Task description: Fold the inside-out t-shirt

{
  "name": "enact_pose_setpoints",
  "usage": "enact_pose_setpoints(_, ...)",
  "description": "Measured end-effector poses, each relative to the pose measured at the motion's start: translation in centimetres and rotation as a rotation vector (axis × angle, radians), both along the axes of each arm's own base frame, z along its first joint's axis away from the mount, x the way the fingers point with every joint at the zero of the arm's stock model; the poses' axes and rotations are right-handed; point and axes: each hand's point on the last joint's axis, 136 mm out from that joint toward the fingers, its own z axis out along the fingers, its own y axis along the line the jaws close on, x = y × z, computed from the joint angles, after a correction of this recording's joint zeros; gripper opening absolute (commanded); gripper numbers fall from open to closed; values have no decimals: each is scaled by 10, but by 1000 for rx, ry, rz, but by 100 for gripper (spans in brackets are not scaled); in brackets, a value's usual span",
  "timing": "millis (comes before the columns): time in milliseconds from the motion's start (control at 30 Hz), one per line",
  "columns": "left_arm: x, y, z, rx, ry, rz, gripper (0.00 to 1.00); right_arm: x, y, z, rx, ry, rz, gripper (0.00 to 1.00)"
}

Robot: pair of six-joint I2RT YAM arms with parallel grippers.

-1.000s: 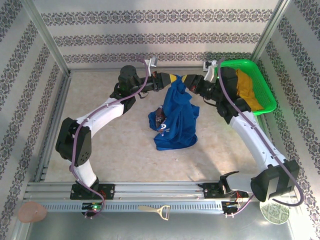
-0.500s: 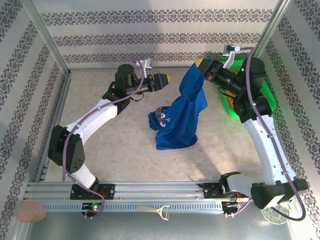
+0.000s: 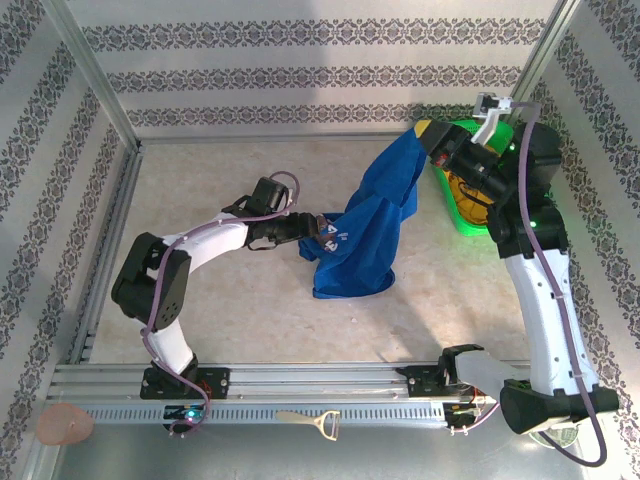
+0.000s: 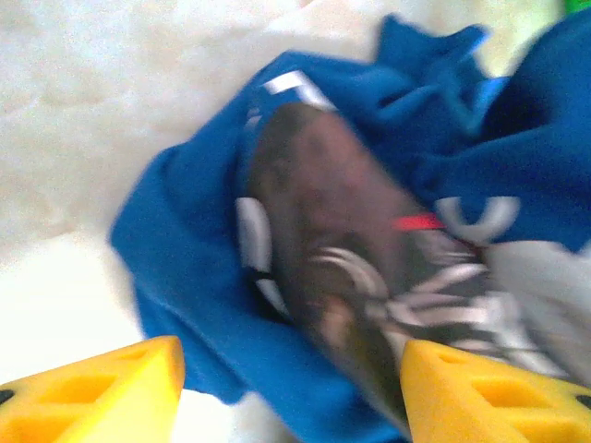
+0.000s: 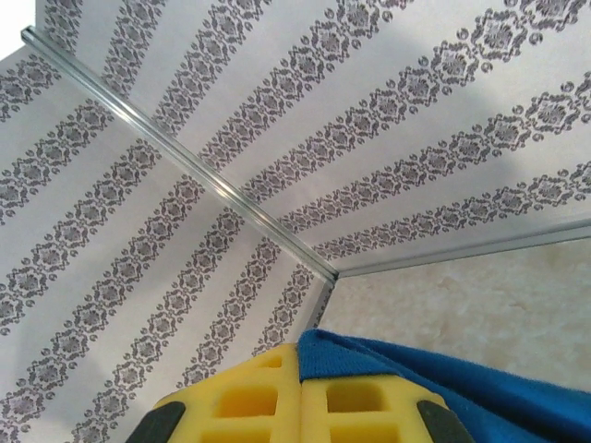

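One inside-out t-shirt (image 3: 365, 245), royal blue. You will find it right of centre on the table (image 3: 200, 180). Its lower bulk lies bunched on the surface, and one end is drawn up and back toward the far right corner as a taut, slanting band.

One dark patch (image 4: 323, 203) with white marks on the t-shirt's left side. It is blurred in the left wrist view, so you cannot read its print.

Right pincer (image 3: 428, 138), yours on the raised arm. Its yellow fingers (image 5: 249, 406) are pressed together and grip the top end of the blue cloth (image 5: 462, 383), held clear of the table near the back wall.

Left pincer (image 3: 318, 235), low over the table at the t-shirt's left edge. Its yellow fingers (image 4: 92, 388) stand wide apart, with the heaped blue cloth (image 4: 185, 277) just ahead and partly between them, and nothing gripped. You cannot tell from the views whether the tips touch the cloth.

One green basket (image 3: 458, 222) at the far right, partly behind your right arm. It holds a mustard-yellow garment (image 3: 463, 190).

One bottle opener (image 3: 312, 421) lies on the metal front ledge, between the two arm bases.

One pinkish disc (image 3: 65, 425) sits at the near left corner of that ledge.

Patterned wallpaper (image 5: 185, 185) lines the walls on three sides.
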Motion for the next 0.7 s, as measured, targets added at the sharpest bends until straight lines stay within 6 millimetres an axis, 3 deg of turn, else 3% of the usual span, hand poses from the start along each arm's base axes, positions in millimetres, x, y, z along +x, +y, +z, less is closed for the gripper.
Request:
enact_pose_setpoints(267,8,-1,-31,19,74,50,60,-7,-3,8,1,-8,-7,0)
enact_pose_setpoints(367,10,-2,-37,12,91,70,11,-6,-4,7,-1,-3,-13,0)
enact_pose_setpoints(400,11,-3,-39,10,94,73,0,-5,-4,7,-2,-4,-17,0)
enact_pose_setpoints(500,23,-5,-35,16,86,72,0,1,-15,7,-3,-1,-56,0)
enact_pose_setpoints(533,28,-4,-27,22,74,72,0,6,-23,8,-1,1,-85,0)
enact_pose_setpoints(600,54,1,11,22,7,83,0,20,-42,13,16,6,-153,0)
enact_pose_setpoints(633,70,6,38,12,-44,99,0,27,-52,16,26,10,-187,0)
enact_pose_setpoints(700,106,26,119,-29,-199,151,0,41,-72,27,47,5,-249,0)
